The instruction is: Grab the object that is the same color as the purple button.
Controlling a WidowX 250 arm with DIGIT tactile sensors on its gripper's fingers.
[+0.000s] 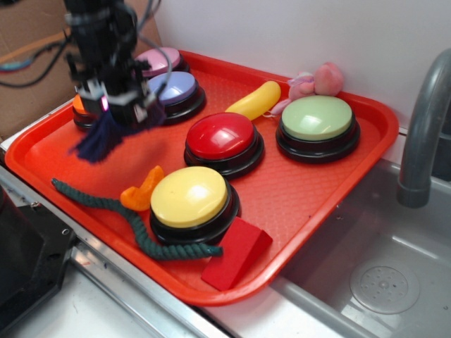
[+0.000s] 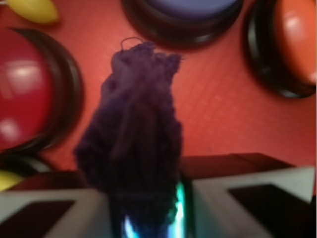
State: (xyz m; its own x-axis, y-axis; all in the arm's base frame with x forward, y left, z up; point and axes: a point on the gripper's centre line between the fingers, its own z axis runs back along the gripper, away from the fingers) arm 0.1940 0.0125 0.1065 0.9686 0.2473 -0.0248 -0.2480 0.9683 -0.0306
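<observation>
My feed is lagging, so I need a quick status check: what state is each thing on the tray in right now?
gripper: jaws shut on the purple cloth.
purple cloth: lifted, hanging above the tray.
purple button: on the tray, not pressed.
red button: untouched, upright.
yellow button: upright, green rope curled at its base.
green rope: lying loose.
red tray: flat by the sink.

The fuzzy dark purple cloth [image 1: 99, 137] [image 2: 131, 134] is hanging bunched above the tray, just beside the periwinkle, black-based purple button [image 1: 173, 89] [image 2: 190, 7].
</observation>
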